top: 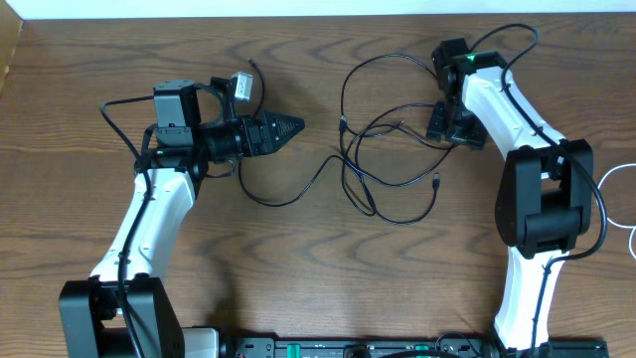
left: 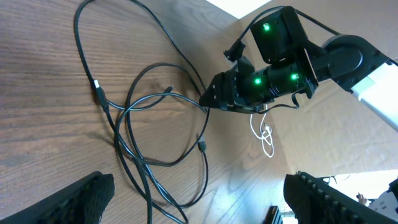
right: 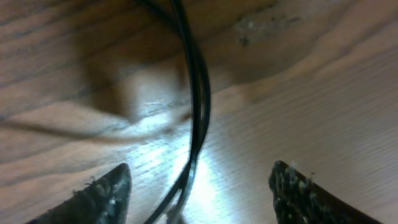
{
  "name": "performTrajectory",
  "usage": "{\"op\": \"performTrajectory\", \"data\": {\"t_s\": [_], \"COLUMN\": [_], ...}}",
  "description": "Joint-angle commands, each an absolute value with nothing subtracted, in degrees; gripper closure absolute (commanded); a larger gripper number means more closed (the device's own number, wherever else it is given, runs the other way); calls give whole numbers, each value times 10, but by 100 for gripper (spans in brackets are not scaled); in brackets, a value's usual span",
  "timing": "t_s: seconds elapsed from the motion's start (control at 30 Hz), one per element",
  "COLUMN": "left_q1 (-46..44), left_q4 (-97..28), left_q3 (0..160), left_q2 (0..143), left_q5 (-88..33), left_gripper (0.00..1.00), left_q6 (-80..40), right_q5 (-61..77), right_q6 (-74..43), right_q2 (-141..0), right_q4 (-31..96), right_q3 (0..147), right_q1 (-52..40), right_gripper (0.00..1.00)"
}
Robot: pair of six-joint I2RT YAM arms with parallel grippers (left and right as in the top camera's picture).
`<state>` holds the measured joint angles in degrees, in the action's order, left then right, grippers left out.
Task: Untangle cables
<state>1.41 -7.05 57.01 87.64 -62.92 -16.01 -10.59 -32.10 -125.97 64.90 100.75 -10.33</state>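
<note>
Black cables (top: 383, 164) lie in overlapping loops on the wooden table between the two arms. One strand (top: 288, 199) runs left from them and passes under my left arm. My left gripper (top: 298, 126) hovers left of the loops, wide open and empty; its wrist view shows the loops (left: 155, 162) ahead of its fingers (left: 81, 202). My right gripper (top: 444, 123) is down at the loops' right edge. It is open, and two black strands (right: 198, 106) pass between its fingertips (right: 102, 193) without touching them. A white cable (top: 621, 199) lies at the far right.
The thick black arm cables (top: 119, 124) arc beside the left arm. The table's far edge (top: 318, 15) meets a white wall. A black equipment bar (top: 358, 348) runs along the front edge. The white cable (left: 264, 134) also shows behind the right gripper (left: 211, 99).
</note>
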Motion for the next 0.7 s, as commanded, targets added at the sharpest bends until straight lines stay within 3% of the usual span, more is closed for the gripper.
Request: {"op": "performTrajectory", "data": {"t_s": [0.0, 0.07, 0.33, 0.67], "left_q1": [16, 16, 16, 16], "left_q4": [-73, -73, -77, -89], "left_q3": [572, 572, 572, 572], "left_q2": [871, 871, 871, 871], "left_q5": [-641, -641, -641, -641], "left_gripper": [8, 8, 7, 8], "left_q6": [-146, -146, -146, -126], "right_q5": [-93, -95, -94, -86], "right_q6": [-318, -316, -312, -306], "right_q2": [-1263, -1267, -1275, -1312], "right_q4": [643, 641, 613, 593], "right_q3": [1004, 1004, 1004, 1004], "right_q1": [-102, -102, -94, -89], "right_gripper": [47, 54, 60, 61]}}
